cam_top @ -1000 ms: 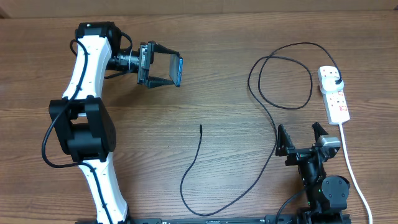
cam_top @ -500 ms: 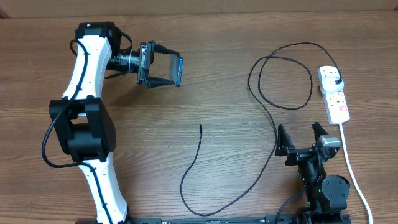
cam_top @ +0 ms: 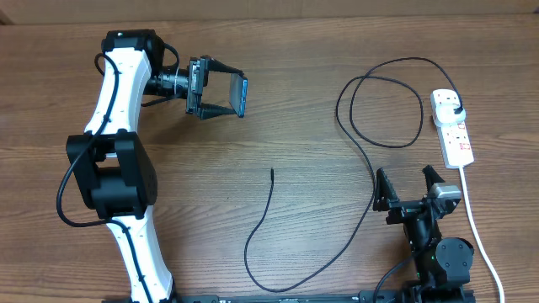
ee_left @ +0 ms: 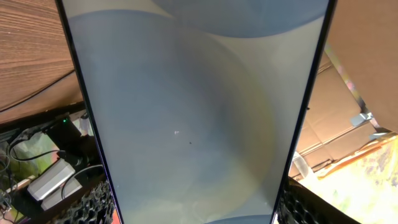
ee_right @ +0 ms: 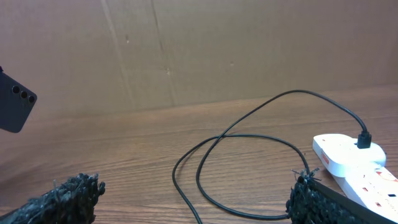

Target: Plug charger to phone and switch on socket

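Note:
My left gripper holds the phone off the table at the upper left, shut on its long edges. The phone's pale screen fills the left wrist view between the two pads. The charger loops across the right half of the table. Its connector tip lies free at the centre and its black plug sits in the socket, a white strip at the far right. My right gripper stands open near the front right, empty, beside the cable. In the right wrist view the charger and the socket lie ahead of my right gripper.
The socket's white cord runs down the right edge towards the front, close to the right arm's base. The left arm stretches along the left side. A cardboard wall backs the wooden table.

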Controlling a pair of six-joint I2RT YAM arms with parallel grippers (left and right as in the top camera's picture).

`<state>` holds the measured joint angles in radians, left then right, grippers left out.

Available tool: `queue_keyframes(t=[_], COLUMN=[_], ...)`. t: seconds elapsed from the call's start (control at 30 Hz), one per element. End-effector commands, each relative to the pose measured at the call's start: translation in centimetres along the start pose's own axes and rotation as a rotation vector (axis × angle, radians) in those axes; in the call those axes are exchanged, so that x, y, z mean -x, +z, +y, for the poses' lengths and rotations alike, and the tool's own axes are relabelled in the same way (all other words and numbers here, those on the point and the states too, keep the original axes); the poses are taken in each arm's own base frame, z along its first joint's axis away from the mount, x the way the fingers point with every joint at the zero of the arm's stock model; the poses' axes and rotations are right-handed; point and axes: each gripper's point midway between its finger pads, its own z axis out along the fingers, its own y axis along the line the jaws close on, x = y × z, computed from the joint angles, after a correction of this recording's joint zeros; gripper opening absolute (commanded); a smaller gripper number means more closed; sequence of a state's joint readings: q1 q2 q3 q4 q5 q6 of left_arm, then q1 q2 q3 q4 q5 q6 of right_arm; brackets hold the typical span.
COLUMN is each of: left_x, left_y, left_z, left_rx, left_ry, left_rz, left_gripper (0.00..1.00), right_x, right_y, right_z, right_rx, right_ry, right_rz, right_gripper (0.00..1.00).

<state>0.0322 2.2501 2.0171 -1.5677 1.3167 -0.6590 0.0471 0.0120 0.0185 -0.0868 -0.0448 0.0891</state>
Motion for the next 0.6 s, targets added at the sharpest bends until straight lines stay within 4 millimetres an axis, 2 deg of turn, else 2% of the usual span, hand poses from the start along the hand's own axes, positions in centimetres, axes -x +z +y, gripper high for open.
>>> queue_keyframes(t=[0.0, 0.4, 0.57], left_x=[-0.68, -0.54, 0.11], left_y=[0.17, 0.17, 0.18], left_z=[-1.03, -0.98, -0.19], left_rx=[-0.029, -0.023, 0.023], left_ry=[0.024, 0.031, 0.03], left_rz=[0.025, 0.019, -0.018], left_gripper=[0.04, 0.04, 0.04], right_x=[-0.17, -0.17, -0.17], right_y=[0.01, 0.01, 0.01], right_z=[-0.23, -0.23, -0.23], right_rx=[-0.01, -0.009, -0.01], right_ry=[-0.005, -0.005, -0.005], right_rz=[-0.005, -0.005, -0.005], right_gripper=[1.0, 1.0, 1.0])
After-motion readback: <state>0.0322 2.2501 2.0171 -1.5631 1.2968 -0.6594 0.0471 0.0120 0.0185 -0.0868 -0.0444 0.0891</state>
